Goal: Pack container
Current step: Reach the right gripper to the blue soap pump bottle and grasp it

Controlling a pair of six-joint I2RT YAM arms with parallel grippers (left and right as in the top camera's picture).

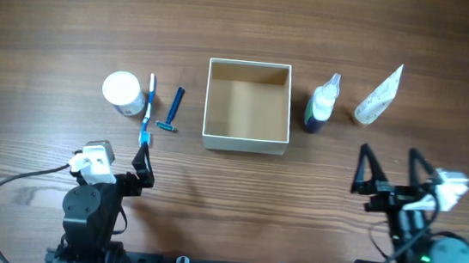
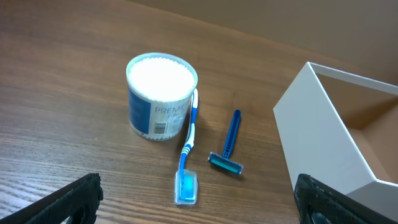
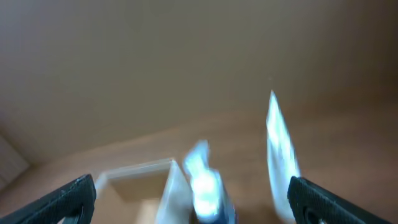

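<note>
Since nothing is packed yet, the container (image 1: 248, 107) sits open and bare just above centre of the overhead frame, between both arms. Mid-left of the frame: white jar (image 1: 123, 90), toothbrush (image 1: 148, 110) lying next to it, and razor (image 1: 173, 108) just beside. Upper right: small bottle (image 1: 322, 101) and white tube (image 1: 379, 95). The split looks deliberate, so each arm likely feeds the box from its own side. Left gripper (image 1: 117, 162) is at lower left, fingers spread wide, holding nothing. Right gripper (image 1: 388, 164) is at lower right, also spread wide and holding nothing, facing bottle and tube. Right wrist view is blurred, so no detail there.
</note>
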